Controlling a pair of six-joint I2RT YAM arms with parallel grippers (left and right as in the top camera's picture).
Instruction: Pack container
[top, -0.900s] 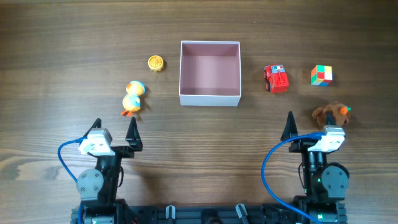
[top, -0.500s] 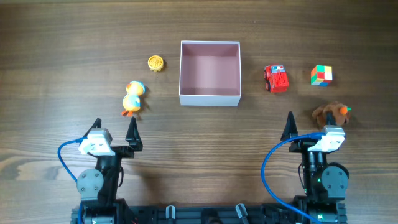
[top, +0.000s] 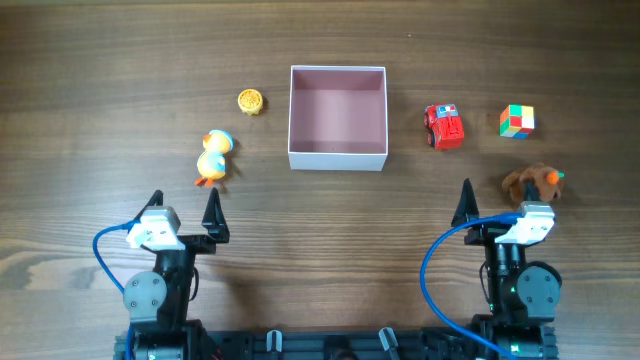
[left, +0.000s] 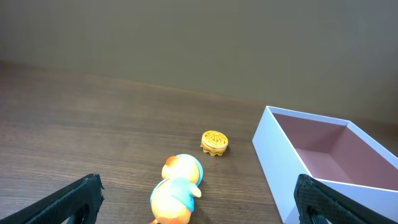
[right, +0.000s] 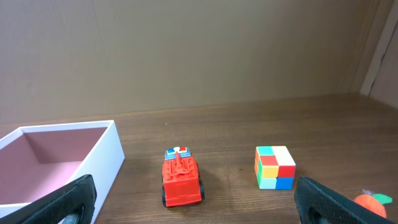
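Square, shallow container with white walls and a dusty-pink inside, mid-table among the toys.
Its pink floor shows uncovered. The duck and yellow disc lie to its left, the red car and cube to its right. The left gripper and right gripper both gape wide, gripping nothing.

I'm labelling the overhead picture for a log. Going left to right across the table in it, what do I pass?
duck toy → yellow disc → container → red toy truck → colour cube. The brown plush overlaps the cube's span, so it is left unranked.
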